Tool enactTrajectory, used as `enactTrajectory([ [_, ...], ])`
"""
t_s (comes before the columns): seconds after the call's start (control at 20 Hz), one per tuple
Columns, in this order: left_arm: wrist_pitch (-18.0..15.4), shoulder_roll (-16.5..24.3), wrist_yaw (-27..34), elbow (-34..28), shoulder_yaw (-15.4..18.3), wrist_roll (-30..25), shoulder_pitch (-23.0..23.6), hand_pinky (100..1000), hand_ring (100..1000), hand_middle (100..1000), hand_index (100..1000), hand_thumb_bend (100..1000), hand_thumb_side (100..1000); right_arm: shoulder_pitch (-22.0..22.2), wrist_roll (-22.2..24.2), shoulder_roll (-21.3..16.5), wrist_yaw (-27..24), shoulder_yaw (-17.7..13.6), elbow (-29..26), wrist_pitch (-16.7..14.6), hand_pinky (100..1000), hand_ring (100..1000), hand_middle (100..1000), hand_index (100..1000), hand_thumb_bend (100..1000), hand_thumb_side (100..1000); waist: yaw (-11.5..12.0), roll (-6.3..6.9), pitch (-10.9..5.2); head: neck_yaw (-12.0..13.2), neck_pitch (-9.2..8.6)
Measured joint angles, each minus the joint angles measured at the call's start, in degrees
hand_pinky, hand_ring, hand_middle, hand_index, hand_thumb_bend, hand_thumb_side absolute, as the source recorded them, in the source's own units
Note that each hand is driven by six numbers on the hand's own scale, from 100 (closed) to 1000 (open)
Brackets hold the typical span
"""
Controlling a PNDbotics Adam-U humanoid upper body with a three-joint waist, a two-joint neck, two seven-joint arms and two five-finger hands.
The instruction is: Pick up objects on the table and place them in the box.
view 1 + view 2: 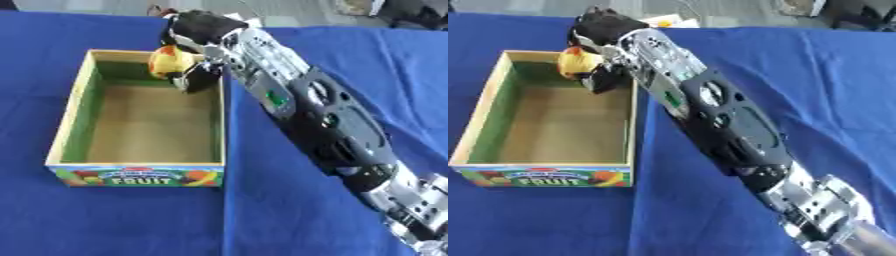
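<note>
FRUIT, in white capitals, reads across the near front panel of the box (pixel 136 176), set among painted fruit pictures on a blue band, with a smaller line of writing above it too blurred to read; the box itself is a shallow wooden tray, pale rim, green-tinted inner walls, bare tan floor; it sits on the blue tablecloth (pixel 131 225); over the box's far right corner hangs the right hand (pixel 194 37), black, its arm running down past the box's right wall toward the near right; fingers curled round a small rounded object (pixel 170 62), yellow with an orange-red patch, so the hand is grasping it; the object is held just inside the box's far wall, above the floor, not lying on it; whether it touches the rim I cannot tell; dark fingers reach down beside it into the box; the left hand shows nowhere
</note>
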Motion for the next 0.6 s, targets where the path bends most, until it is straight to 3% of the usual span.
enactTrajectory([
  [0.6, -0.1, 0.0, 0.2, 0.0, -0.3, -0.3, -0.7, 621, 832, 859, 896, 100, 1000, 0.4, 0.5, 4.8, 0.3, 0.1, 5.2, -0.3, 764, 734, 577, 671, 100, 198, 0.6, -0.27, 0.77, -1.1, 0.01],
])
